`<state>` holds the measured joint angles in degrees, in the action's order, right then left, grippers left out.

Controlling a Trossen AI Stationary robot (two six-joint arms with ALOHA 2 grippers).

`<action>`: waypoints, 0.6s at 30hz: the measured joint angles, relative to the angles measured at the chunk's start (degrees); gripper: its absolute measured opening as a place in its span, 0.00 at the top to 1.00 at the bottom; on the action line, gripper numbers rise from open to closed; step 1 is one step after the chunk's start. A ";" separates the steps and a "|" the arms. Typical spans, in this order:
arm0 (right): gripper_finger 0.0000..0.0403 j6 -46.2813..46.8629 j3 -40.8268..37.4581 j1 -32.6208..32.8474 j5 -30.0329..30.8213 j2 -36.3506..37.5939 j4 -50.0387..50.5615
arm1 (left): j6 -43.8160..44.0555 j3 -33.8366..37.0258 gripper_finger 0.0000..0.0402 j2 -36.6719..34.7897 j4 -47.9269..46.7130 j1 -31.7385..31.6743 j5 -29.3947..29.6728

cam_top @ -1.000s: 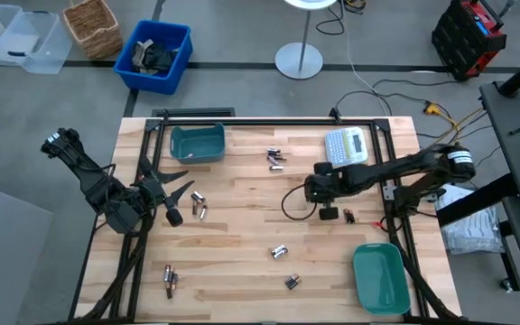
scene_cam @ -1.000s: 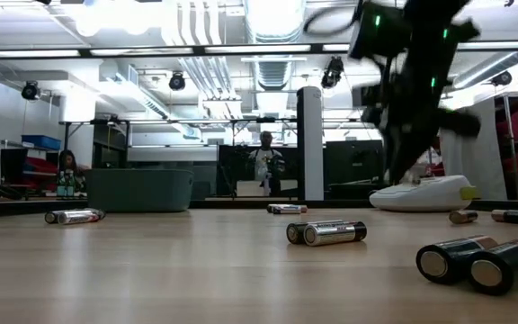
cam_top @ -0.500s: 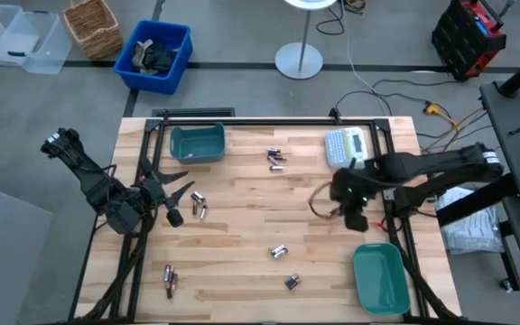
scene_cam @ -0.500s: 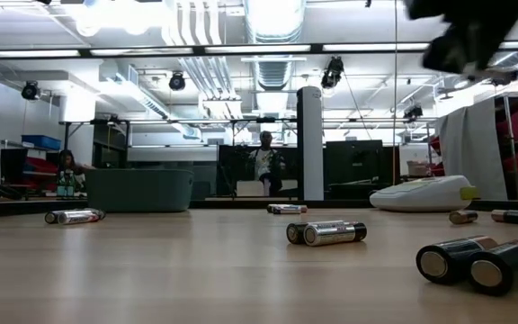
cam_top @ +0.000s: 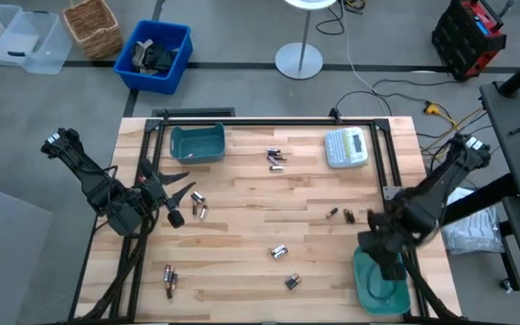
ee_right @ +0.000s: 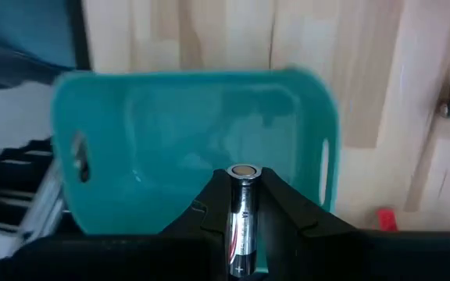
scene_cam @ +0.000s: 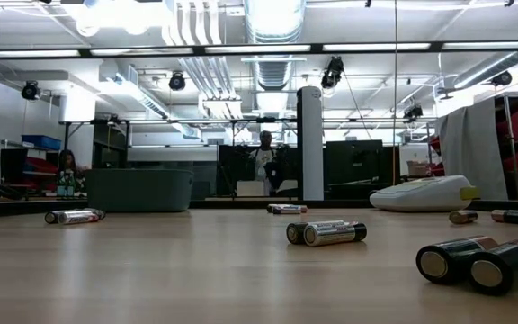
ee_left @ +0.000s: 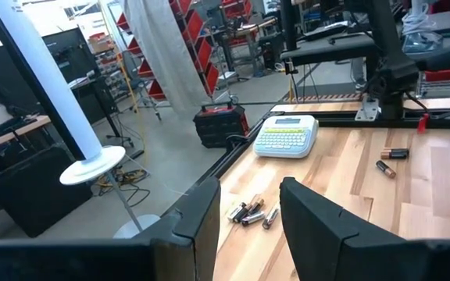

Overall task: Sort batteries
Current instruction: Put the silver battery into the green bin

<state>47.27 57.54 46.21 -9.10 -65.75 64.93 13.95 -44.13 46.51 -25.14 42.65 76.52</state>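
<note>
Left claw [cam_top: 171,200] rests at the tabletop's [cam_top: 242,235] left side, fingers apart, nothing between them. Loose batteries [cam_top: 275,159] lie scattered across the wood. Right claw [ee_right: 241,204] hangs over the teal bin [ee_right: 170,109] at the near right corner, clamped on one silvery battery [ee_right: 241,215].

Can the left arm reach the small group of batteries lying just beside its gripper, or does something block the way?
Probably yes. The left gripper stands open, with nothing between its fingers, and the batteries lie apart on bare wood right next to it. Nothing lies between them; the teal bin sits farther back.
</note>
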 joint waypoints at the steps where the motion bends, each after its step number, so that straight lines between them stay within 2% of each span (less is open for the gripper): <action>1: 0.91 1.76 -0.03 1.74 1.48 -0.71 -0.07 | -0.22 -0.07 0.71 -0.01 0.06 0.00 0.69; 4: 0.91 5.96 -0.08 5.43 4.54 -3.44 -0.13 | -0.57 -0.12 0.71 -0.08 0.23 0.00 1.67; 7: 0.91 7.47 -0.09 7.35 4.74 -6.75 -0.39 | -2.06 -0.12 0.71 -0.08 0.81 0.00 2.02; 18: 0.81 5.65 -0.09 7.94 4.81 -17.87 -1.36 | -4.04 -0.12 0.71 -0.01 2.53 0.00 2.51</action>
<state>52.92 57.45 54.15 -4.29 -83.63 63.57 9.91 -44.25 46.50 -22.61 42.65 79.02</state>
